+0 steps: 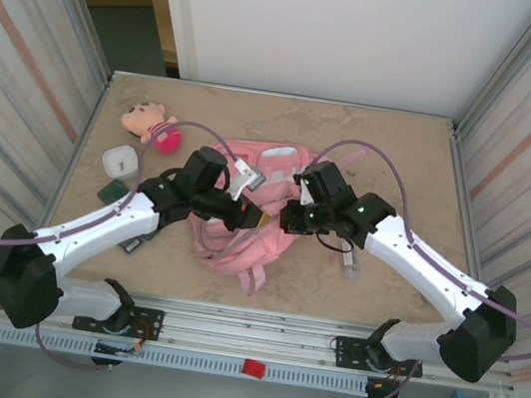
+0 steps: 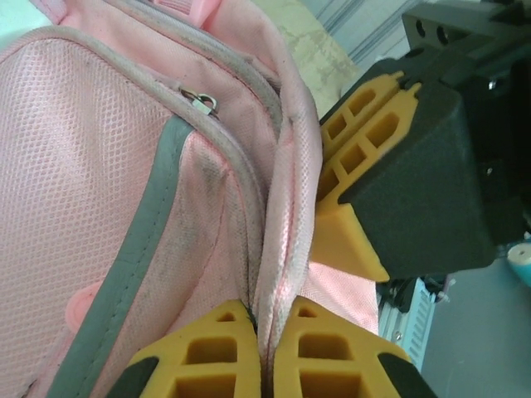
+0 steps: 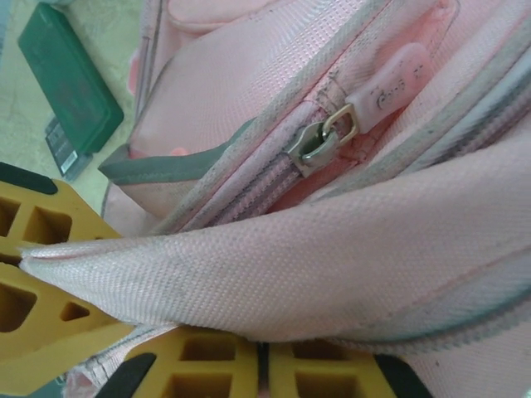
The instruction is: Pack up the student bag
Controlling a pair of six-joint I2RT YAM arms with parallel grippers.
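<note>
From above, I see the student bag [image 1: 239, 240] mid-table, long axis running away from me, both arms meeting over it, equally near. Left wrist: my left gripper [image 2: 261, 356] pinches one lip of the bag's opening. Right wrist: my right gripper [image 3: 261, 365] is closed, seemingly on the same lip; the zipper pull [image 3: 328, 137] lies just beyond.

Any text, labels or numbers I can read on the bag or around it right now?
No legible text in any view.
Pink zipper pull tab on the student bag: raised marks, too blurred to read.
Grey striped patch by the green case: too small to read.
</note>
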